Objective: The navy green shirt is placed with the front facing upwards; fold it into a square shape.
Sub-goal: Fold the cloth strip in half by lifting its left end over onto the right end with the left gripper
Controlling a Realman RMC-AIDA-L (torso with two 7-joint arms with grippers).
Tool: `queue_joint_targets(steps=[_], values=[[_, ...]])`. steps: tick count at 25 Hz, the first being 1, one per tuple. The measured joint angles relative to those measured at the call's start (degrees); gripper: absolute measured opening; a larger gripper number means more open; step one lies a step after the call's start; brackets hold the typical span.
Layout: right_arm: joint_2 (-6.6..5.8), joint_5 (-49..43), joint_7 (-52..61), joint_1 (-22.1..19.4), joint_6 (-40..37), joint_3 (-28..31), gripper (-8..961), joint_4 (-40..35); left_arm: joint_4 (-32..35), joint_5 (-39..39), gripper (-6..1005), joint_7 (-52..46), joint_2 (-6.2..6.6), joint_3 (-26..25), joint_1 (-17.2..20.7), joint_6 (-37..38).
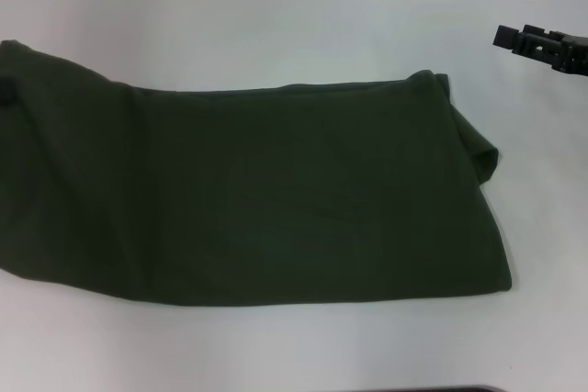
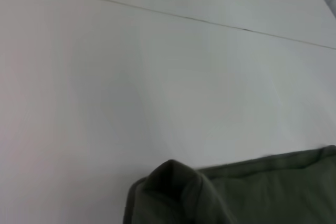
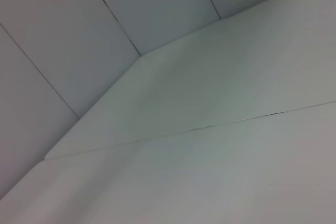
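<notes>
Spread across the near and middle part of the white table [image 1: 294,16], 1 navy green shirt [image 1: 248,199], a large dark olive cotton garment, lies as a wide band running from the left edge to right of centre, plain side up with no lettering showing. It looks already folded lengthwise, its far edge doubled and a loose corner [image 1: 478,149] bunched at the right end. By my reading the lengthwise fold is done and a crosswise fold remains to make a square; whether either end is already held, and what the next move calls for, cannot be told. Only 1 gripper shows, the black right gripper [image 1: 514,39], hanging well apart at the far right above bare table; whether its fingers are released or clenched cannot be told. No left gripper appears anywhere.
</notes>
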Motion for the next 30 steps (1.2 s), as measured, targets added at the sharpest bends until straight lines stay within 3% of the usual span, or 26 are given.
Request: queue_joint_targets(steps=[10,20,25,30], values=[[-0.19,-0.07,0.38,0.06,-0.12,-0.15,748,-0.01,-0.42,2.42,36,2.16,1.5,-4.92,0.5,0.77],[-0.37,-0.09,0.39,0.04,-0.35,-0.34,747,-0.02,-0.25,4.99,36,3.17,2.16,-7.77,0.53,1.51],[-0.37,-0.09,0.41,0.05,-0.35,-0.5,747,-0.01,0.11,4.52,36,1.43,2.19,-7.61,-0.54,3.61],[-0.3,-0.09,0.44,0.05,-0.34,-0.74,747,-0.01,0.2,1.46,36,0.16,1.44,-6.77,-2.05,6.41]])
